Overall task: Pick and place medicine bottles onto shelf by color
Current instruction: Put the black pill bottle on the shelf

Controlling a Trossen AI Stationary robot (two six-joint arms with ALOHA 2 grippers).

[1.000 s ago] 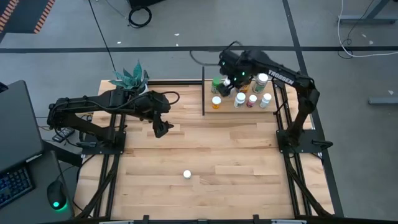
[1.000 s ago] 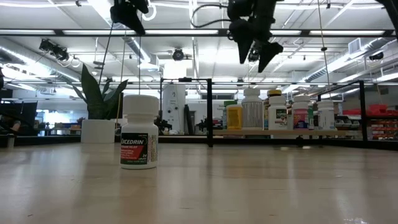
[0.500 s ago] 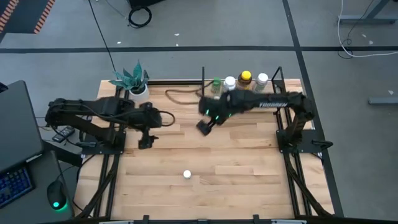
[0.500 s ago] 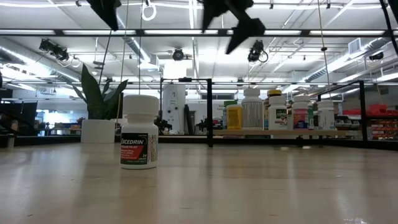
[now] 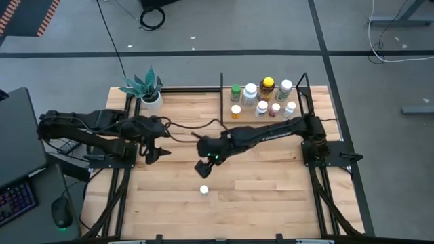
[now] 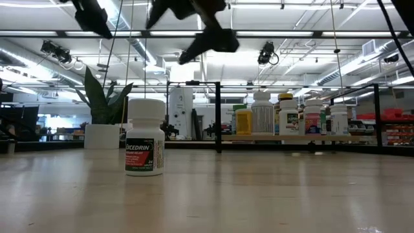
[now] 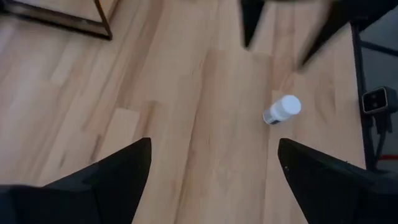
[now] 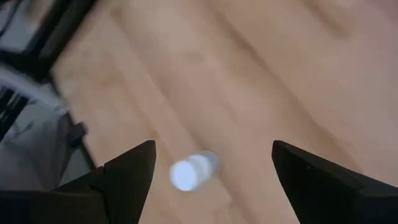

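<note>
One white medicine bottle [image 5: 203, 190] with a white cap stands upright on its base on the tabletop near the front middle; the low view [image 6: 144, 137] shows its red-lettered label. My right gripper [image 5: 203, 167] is open and empty, hanging above and just behind it; the bottle lies between its fingers in the right wrist view [image 8: 191, 170]. My left gripper [image 5: 151, 154] is open and empty over the table's left part; its wrist view also shows the bottle [image 7: 283, 109]. Several other bottles stand on the shelf [image 5: 266, 116] at the back right.
A potted teal plant [image 5: 144, 87] stands at the back left corner. The shelf's black uprights [image 5: 222, 98] and back rail frame the bottles there, among them a yellow-capped one [image 5: 268, 85] and a green-capped one [image 5: 235, 90]. Bare wood lies around the lone bottle.
My right gripper has swung from over the shelf across the table toward the near-left, ending over the lone white bottle, still open. My left gripper has drawn back toward the table's left and near edges. The bottle has stayed put.
</note>
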